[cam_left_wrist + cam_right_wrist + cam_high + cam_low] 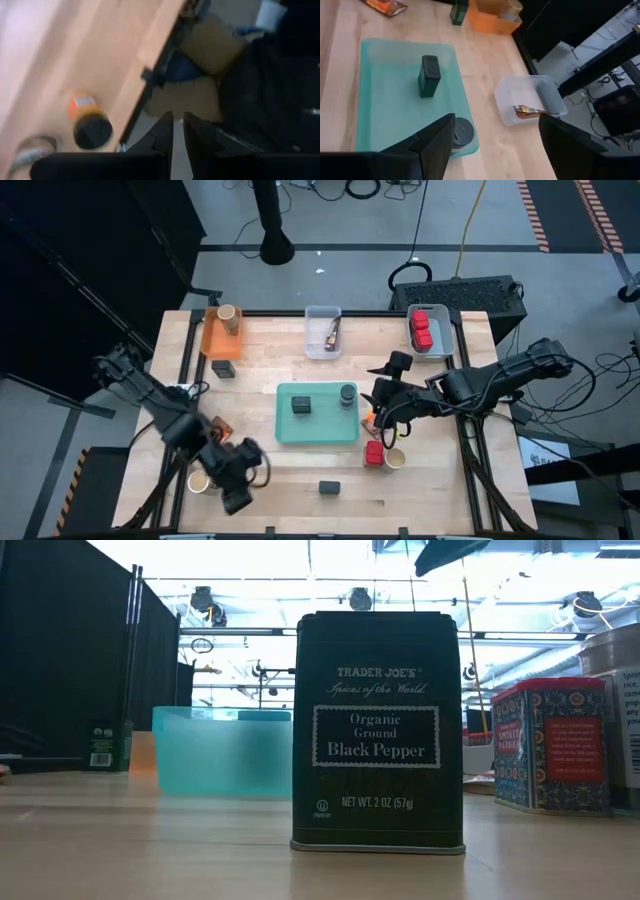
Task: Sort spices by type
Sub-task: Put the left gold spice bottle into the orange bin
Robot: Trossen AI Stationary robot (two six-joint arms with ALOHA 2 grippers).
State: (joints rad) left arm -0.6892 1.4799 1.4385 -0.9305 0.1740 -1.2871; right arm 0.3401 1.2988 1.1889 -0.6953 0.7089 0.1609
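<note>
The spices lie spread over the table. A dark block [302, 406] and a dark jar [347, 394] rest on the teal tray [317, 435]. Red cubes [422, 328] sit in the far right bin, a packet [527, 111] in the clear bin [323, 345], and a tan jar [228, 315] in the orange bin [218, 340]. My left gripper [177, 131] hangs shut over the near left corner, above the table's edge, with nothing between its fingers. My right gripper [502, 150] stands open above the tray's right edge and holds nothing.
Loose on the wood are a black pepper tin [378, 730], a red tin [550, 745], a tan jar [396, 459], a dark block [223, 368] by the orange bin, and an orange jar with a black lid [90, 127] near my left gripper.
</note>
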